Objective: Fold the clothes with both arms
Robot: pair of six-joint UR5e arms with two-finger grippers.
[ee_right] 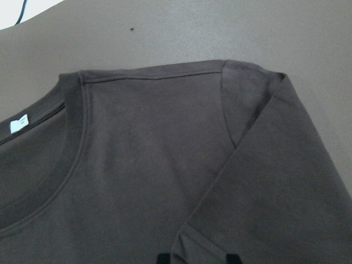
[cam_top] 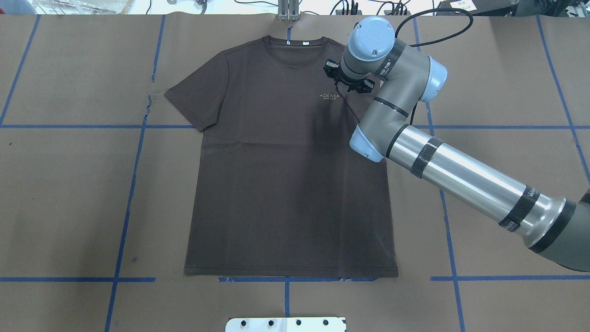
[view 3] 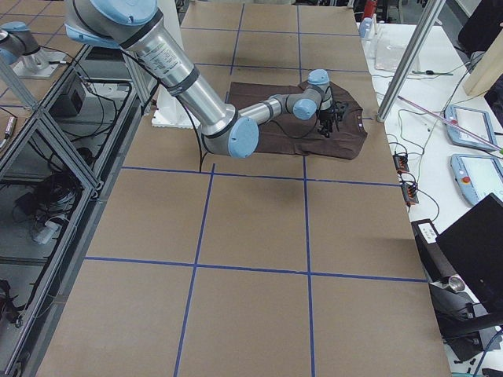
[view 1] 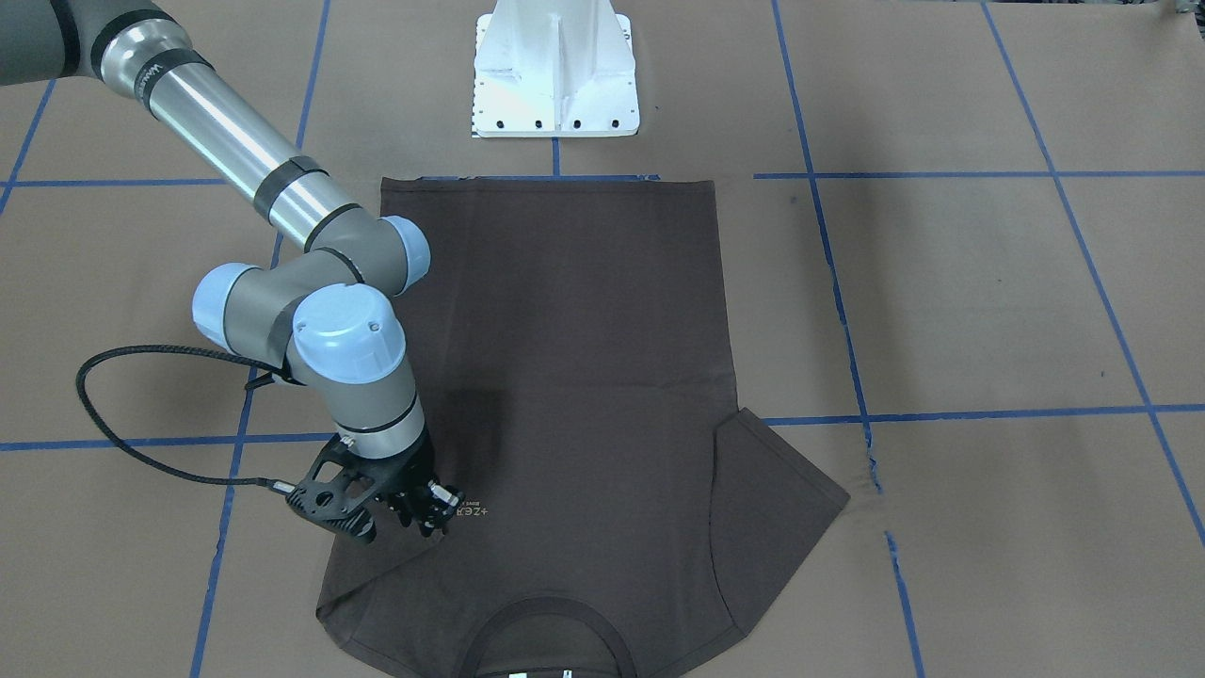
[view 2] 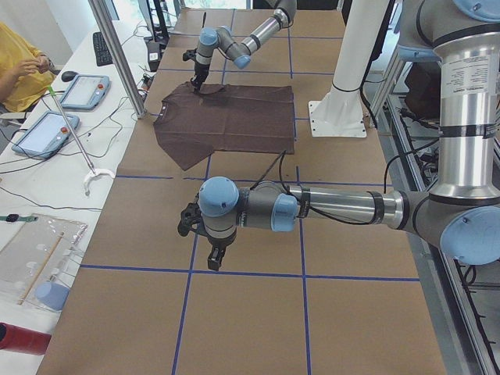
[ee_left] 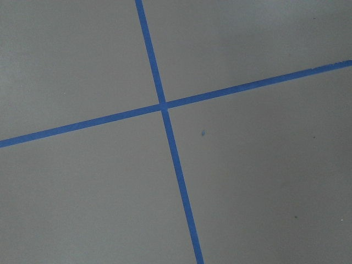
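Note:
The dark brown T-shirt [cam_top: 286,175] lies flat on the table, collar [cam_top: 297,48] away from the robot's base. One sleeve [cam_top: 193,99] is spread out. The other sleeve [ee_right: 275,181] is folded in over the chest. My right gripper [view 1: 428,513] hovers just over that folded sleeve's hem, beside the pale lettering [view 1: 469,513]. In the right wrist view its fingertips [ee_right: 162,257] stand apart, so it is open. My left gripper [view 2: 212,256] hangs high over bare table far from the shirt; I cannot tell its state. The left wrist view holds only blue tape lines.
The white pedestal [view 1: 555,75] stands just past the shirt's hem. Blue tape [cam_top: 133,184] marks a grid on the brown tabletop. A side table with tablets [view 2: 43,133], a metal post [view 2: 117,55] and a seated person [view 2: 19,70] border the collar end.

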